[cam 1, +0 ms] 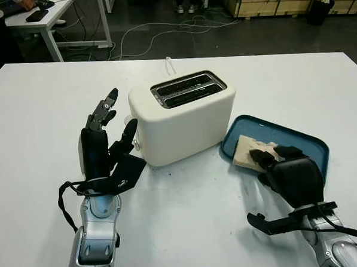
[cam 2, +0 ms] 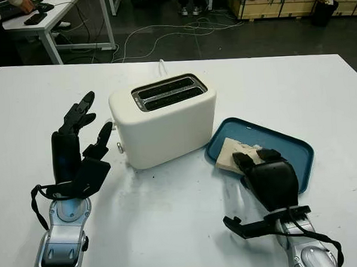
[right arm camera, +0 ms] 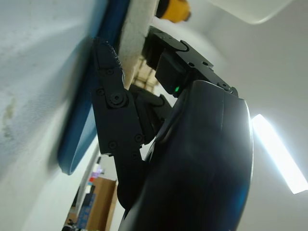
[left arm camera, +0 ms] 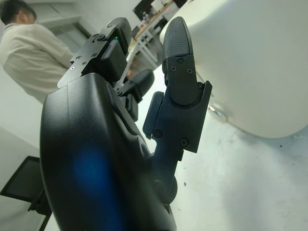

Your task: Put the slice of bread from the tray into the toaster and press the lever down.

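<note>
A white two-slot toaster (cam 1: 184,118) stands mid-table with both slots empty, and its small lever knob (cam 2: 118,148) is on the end facing my left hand. That left hand (cam 1: 115,119) is open and upright just beside this end, not touching it. To the toaster's right lies a blue tray (cam 1: 298,136). The slice of bread (cam 1: 248,149) sits at the tray's near-left rim. My right hand (cam 1: 269,158) is closing on the slice. Its fingers (cam 1: 261,157) lie on top, and its thumb (right arm camera: 103,72) is still away from the edge by the rim.
The toaster's white cord (cam 1: 171,65) runs off the table's far edge. A desk (cam 1: 41,18) with a person beside it stands beyond the table at the back left. Bare white tabletop (cam 1: 188,211) stretches between my two arms.
</note>
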Tool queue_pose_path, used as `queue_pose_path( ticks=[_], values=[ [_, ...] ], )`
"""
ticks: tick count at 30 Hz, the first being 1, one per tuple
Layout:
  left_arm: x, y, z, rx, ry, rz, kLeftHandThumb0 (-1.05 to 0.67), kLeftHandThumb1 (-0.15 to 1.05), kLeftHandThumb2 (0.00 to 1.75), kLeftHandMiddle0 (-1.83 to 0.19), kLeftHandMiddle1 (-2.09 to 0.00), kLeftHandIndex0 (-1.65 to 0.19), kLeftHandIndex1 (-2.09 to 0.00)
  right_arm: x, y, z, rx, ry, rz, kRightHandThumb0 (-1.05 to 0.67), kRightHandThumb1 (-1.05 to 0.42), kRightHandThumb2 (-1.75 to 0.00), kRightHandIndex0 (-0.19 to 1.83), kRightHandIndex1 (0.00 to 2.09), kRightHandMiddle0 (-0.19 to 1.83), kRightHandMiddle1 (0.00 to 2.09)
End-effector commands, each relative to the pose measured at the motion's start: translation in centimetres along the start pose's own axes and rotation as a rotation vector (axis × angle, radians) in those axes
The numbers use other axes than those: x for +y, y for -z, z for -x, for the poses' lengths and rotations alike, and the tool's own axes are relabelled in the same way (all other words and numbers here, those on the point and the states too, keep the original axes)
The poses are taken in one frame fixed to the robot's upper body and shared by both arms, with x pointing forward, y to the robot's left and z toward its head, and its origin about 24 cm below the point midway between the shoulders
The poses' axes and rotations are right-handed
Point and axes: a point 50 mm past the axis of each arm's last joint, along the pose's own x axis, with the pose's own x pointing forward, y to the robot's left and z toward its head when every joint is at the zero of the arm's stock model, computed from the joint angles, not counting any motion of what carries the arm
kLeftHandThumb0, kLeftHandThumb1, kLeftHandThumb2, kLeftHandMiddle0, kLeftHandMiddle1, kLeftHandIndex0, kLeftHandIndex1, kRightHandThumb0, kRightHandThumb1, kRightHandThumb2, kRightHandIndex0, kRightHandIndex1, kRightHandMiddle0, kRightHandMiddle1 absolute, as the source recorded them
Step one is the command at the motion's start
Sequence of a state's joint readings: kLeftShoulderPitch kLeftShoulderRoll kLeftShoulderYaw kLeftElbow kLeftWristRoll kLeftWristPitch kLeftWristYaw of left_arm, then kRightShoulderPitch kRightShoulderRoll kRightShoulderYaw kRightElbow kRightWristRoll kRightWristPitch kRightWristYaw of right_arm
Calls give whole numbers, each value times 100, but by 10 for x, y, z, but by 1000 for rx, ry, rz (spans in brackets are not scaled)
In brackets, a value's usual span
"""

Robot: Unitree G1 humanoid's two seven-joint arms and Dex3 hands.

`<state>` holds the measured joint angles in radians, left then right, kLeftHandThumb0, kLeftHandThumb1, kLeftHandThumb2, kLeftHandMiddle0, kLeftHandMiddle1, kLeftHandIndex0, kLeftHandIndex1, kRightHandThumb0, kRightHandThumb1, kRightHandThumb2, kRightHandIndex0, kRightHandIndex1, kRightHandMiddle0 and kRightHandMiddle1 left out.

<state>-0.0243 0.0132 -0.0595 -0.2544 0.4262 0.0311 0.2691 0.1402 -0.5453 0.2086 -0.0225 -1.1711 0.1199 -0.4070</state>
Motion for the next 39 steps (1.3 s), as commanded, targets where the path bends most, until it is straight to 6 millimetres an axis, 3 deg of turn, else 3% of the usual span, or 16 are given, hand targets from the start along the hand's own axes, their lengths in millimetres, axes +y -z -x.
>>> queue_pose_path(
  ticks=[1,3,5,12,15,17,20,25,28,31,33,39],
  values=[
    [1,-2,1,-12,5,-2,-53,92,36,-18,-91,-47,-2,0,-1,-2,-23,22,-9,-36,-92,-8,71,170,70,131],
    [1,-2,1,-11,5,-1,-53,92,36,-19,-90,-47,-2,-1,-2,-2,-34,35,-8,-37,-92,-9,70,174,62,148],
    [0,-2,1,-14,3,-3,-53,92,36,-19,-90,-47,-2,-1,-2,-2,-46,50,-8,-37,-92,-9,70,174,61,151],
    [-1,-2,1,-13,0,-11,-54,92,35,-20,-90,-48,-2,-2,-3,-2,-47,31,-17,-37,-92,-14,70,166,70,126],
    [-1,-2,1,-14,2,-15,-54,92,35,-21,-90,-48,-2,-2,-2,-4,-52,58,-23,-37,-92,-8,69,170,70,129],
    [-1,-2,1,-12,6,-13,-54,92,35,-20,-90,-48,-2,-5,0,-6,-59,80,-21,-37,-92,-9,72,158,74,112],
    [-1,-2,1,-13,4,-11,-54,92,35,-20,-89,-48,-2,-9,4,-11,-71,132,-32,-36,-92,-6,76,153,81,103],
    [-1,-2,1,-14,9,-8,-52,92,35,-20,-89,-47,-1,-26,15,-26,-103,166,-68,-38,-92,-17,71,159,75,111],
    [-1,-2,2,-15,9,-9,-52,92,35,-20,-89,-47,-1,-38,21,-35,-133,221,-100,-40,-92,-20,73,158,77,102],
    [-1,-2,2,-12,12,-6,-53,92,36,-19,-89,-47,-1,-48,25,-41,-150,283,-123,-38,-92,-19,70,173,59,150],
    [-1,-2,2,-12,11,-1,-52,92,36,-19,-89,-46,-1,-54,27,-45,-155,319,-136,-36,-92,-19,71,174,52,167],
    [-1,-1,2,-10,10,-6,-52,92,35,-19,-89,-47,-1,-70,37,-54,-143,321,-171,-35,-92,-25,70,175,48,174]
  ],
)
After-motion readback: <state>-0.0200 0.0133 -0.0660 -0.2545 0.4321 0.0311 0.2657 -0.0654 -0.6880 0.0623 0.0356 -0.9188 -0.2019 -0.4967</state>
